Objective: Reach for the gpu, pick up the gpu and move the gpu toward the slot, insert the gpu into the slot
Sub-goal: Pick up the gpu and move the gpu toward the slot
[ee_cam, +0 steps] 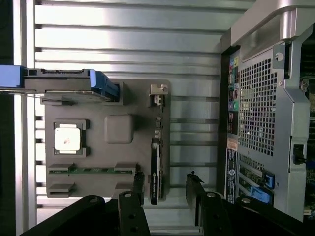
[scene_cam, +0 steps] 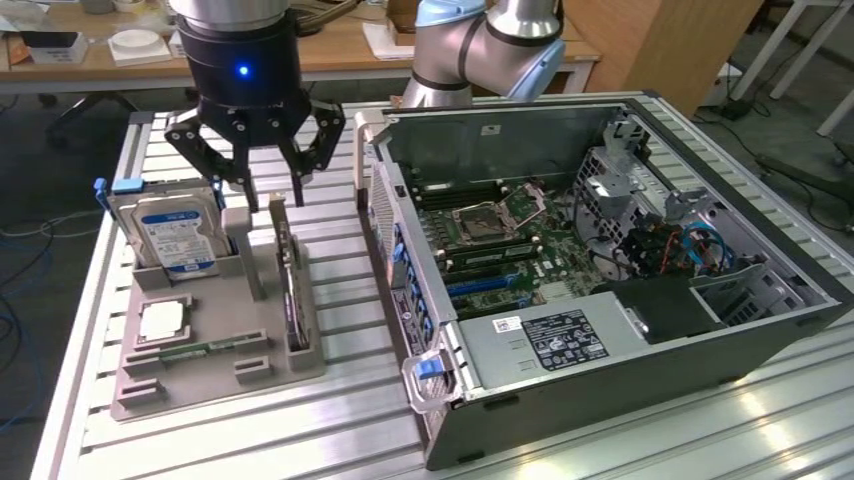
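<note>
Slatted table (scene_cam: 267, 440) bearing an open case (scene_cam: 667, 385) at the exterior view's right and a grey tray (scene_cam: 200, 385) beside it; gripper (scene_cam: 274, 185), jaws spread wide, poised just above the gpu (scene_cam: 287, 290), which stands on edge, ungrasped, along the tray's case-side edge, in line between the two fingers (ee_cam: 197, 196).

The exterior view's top edge is cutting off the arm just above the pincer (scene_cam: 272, 188). The gpu (scene_cam: 286, 290) is standing on edge in the grey holder (scene_cam: 147, 395), which is hiding its lower edge, and its broad faces are barely showing. The holder is also hiding the hard drive's (scene_cam: 174, 235) lower part. In the wrist view, the frame is cropping the pincer's body and the computer case (ee_cam: 275, 123). The label (scene_cam: 567, 340) print is reading too small.
</note>
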{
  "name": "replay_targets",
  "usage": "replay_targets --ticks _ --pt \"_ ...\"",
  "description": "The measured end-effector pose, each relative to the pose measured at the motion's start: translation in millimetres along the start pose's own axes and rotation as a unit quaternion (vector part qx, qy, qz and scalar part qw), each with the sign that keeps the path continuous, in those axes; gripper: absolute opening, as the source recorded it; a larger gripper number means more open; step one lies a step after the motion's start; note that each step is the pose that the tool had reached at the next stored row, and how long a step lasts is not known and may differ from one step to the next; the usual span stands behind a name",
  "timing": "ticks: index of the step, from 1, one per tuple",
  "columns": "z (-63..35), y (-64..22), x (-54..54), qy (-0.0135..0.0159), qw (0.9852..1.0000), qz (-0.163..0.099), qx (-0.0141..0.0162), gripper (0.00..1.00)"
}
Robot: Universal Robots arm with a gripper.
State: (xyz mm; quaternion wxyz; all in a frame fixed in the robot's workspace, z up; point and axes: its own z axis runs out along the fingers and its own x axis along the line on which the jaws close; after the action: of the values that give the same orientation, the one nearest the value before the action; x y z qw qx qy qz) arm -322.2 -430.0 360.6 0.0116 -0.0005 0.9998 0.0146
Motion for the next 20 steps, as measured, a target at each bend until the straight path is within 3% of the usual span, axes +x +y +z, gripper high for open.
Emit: replay_targets --ticks 6,20 --pt "3.3 -6.0 0.1 0.0000 1.0000 0.000 0.0000 0.47" --pt "17.8 -7.7 0.4 0.0000 1.0000 0.000 0.0001 0.47"
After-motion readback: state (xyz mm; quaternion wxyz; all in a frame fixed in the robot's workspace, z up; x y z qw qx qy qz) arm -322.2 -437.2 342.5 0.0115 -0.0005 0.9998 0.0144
